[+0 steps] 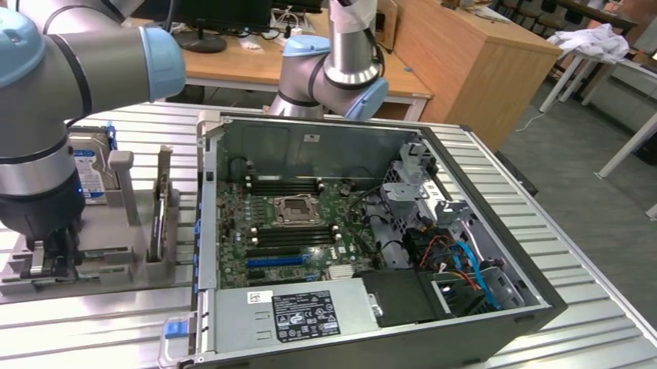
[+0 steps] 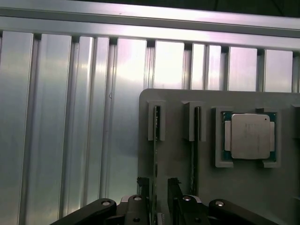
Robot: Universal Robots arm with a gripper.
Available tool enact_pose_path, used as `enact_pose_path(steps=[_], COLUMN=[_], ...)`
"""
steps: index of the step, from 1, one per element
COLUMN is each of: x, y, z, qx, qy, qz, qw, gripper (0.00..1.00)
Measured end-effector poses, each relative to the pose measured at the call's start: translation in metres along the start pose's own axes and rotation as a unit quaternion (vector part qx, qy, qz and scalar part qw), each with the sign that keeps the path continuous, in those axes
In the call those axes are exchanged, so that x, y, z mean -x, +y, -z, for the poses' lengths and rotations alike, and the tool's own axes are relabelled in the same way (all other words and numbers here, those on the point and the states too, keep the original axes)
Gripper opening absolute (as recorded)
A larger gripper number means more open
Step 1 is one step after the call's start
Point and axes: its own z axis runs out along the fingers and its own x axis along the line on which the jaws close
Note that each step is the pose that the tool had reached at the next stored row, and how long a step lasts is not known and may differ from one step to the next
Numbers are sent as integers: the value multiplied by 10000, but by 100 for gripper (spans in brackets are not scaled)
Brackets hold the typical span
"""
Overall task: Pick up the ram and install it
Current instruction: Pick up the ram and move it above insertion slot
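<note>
The ram [image 2: 156, 157] is a thin stick, seen from its edge. It stands up straight in a slot of the grey holder [image 2: 176, 154], beside a second stick [image 2: 194, 154].

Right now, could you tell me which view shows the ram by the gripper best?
The wrist view: the ram stands on edge in the grey holder, straddled by the open gripper. In the exterior view the gripper sits low over the holder, hiding it.
</note>
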Motion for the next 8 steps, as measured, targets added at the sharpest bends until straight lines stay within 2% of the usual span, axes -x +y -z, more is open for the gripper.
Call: enact_pose_path(steps=[8], x=[-2], y=[-10], z=[-16], qx=[-1], qy=[-1], qz=[1], qw=[10000], gripper=[30])
